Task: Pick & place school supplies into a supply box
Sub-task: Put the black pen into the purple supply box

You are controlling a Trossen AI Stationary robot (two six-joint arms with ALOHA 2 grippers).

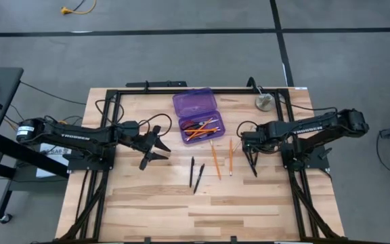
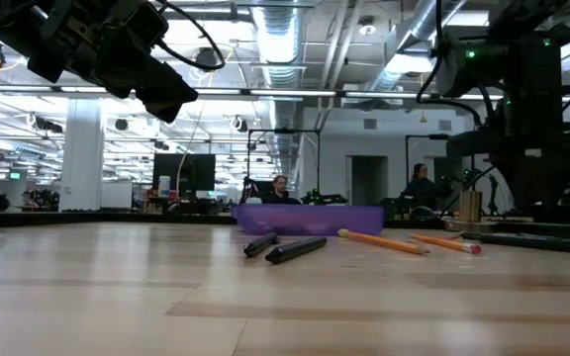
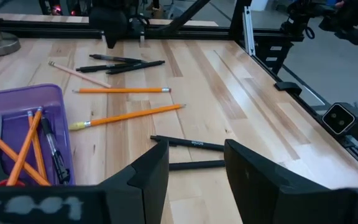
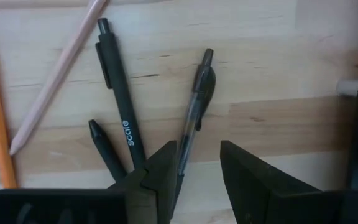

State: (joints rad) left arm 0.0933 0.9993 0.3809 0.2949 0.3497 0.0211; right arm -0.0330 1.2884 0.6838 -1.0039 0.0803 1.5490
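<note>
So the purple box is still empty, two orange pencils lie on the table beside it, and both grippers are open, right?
Not quite: the purple box already holds supplies, orange pencils and a pen among them, as the high and left wrist views show. The two orange pencils do lie on the table, and the left gripper and right gripper are open.

purple translucent supply box; orange pencils; black pens; pale wood table

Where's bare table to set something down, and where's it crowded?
Free: the near strip of the table, in front of the two black pens, and the far-left corner behind the left gripper. Crowded: from the purple supply box through the orange pencils to the right gripper.
</note>
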